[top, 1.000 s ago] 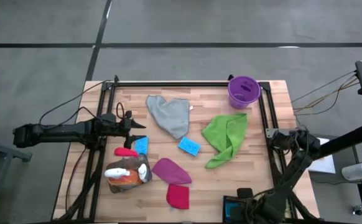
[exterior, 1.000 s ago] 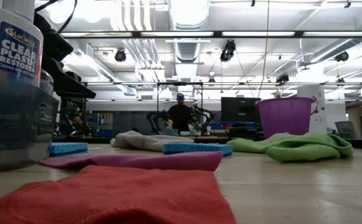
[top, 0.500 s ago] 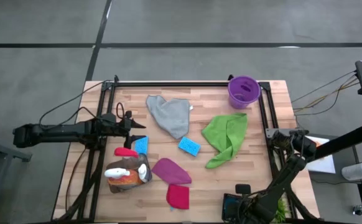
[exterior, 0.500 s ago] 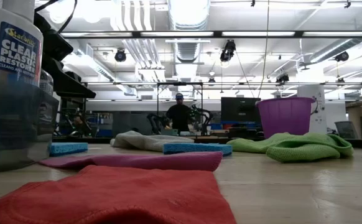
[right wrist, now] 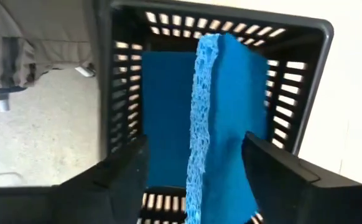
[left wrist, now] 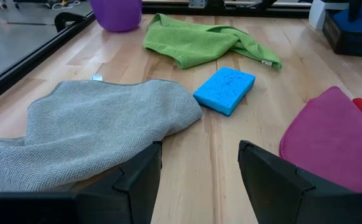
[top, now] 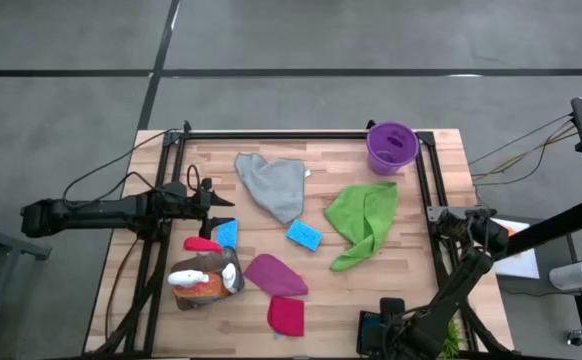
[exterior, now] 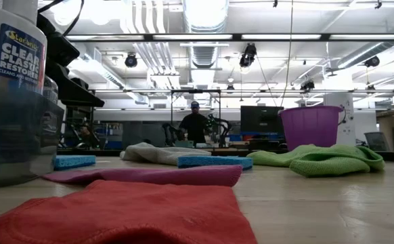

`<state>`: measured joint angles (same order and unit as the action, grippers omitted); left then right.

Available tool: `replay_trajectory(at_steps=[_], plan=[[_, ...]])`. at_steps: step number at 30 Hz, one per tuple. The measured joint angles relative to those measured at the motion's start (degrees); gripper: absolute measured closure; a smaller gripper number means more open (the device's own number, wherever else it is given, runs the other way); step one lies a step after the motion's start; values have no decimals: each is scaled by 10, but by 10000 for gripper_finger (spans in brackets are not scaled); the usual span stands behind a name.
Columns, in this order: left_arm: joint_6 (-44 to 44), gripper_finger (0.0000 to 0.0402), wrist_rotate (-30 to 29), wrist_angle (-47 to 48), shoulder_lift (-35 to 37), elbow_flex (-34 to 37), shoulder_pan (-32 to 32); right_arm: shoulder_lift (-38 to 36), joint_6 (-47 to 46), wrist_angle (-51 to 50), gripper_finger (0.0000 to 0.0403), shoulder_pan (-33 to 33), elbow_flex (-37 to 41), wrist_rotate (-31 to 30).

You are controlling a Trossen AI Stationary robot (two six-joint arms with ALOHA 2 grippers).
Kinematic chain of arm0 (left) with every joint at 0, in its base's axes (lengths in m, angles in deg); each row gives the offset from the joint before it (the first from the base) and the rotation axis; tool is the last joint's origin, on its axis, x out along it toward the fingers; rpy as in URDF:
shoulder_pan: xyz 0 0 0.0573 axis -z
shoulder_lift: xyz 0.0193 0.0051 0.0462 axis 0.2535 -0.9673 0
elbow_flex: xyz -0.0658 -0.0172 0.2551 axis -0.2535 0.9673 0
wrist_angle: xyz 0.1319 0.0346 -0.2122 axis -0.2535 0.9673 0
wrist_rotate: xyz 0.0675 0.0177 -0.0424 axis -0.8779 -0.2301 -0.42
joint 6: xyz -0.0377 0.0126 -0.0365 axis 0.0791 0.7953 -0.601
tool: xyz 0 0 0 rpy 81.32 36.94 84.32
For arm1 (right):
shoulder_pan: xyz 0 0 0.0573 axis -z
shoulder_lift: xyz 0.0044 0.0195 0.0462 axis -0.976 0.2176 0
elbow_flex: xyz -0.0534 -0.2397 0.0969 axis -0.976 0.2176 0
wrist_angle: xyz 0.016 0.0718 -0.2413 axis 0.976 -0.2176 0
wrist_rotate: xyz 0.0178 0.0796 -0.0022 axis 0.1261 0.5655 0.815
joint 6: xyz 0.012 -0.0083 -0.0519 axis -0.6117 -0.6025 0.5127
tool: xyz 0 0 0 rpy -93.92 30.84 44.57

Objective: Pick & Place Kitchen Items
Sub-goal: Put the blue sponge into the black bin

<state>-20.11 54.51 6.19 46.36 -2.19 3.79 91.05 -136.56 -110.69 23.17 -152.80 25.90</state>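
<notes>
The right tool [right wrist: 190, 180] stands spread over a black slatted basket [right wrist: 293, 81], a blue sponge [right wrist: 221, 118] on edge between its fingers, apparently just released (contact unclear). It could snag or tip outside.

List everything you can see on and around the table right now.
Grey cloth: one, grey, table's far middle.
Green cloth: one, green, right of centre.
Magenta cloth: one, magenta, near centre.
Red cloth: one, red, just in front of the magenta one.
Sponges: four, blue; two on the table, one upright over the basket, one flat in it.
Bottles: cluster, orange, clear and white, front left; exact count unclear.
Bucket: one, purple, far right corner.
Basket: one, black, below the right gripper.
Table: one, wooden.
Person: one, far background.
Left gripper: open, empty, by the grey cloth.
Right gripper: open, around the upright sponge.
</notes>
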Motion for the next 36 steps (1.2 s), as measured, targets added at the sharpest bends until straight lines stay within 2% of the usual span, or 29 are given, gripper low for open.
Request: replay_trajectory(at_steps=[5,23,26,33,36], plan=[[0,187,0,0,0,0,0,0,0,-3,137,0,-21,0],[0,187,0,0,0,0,0,-1,14,-25,140,0,-41,-28],[0,187,0,0,0,0,0,-1,16,-25,159,0,-41,-31],[0,187,0,0,0,0,0,-1,24,-32,246,0,-41,-45],[0,187,0,0,0,0,0,-1,25,-37,269,0,-41,-51]])
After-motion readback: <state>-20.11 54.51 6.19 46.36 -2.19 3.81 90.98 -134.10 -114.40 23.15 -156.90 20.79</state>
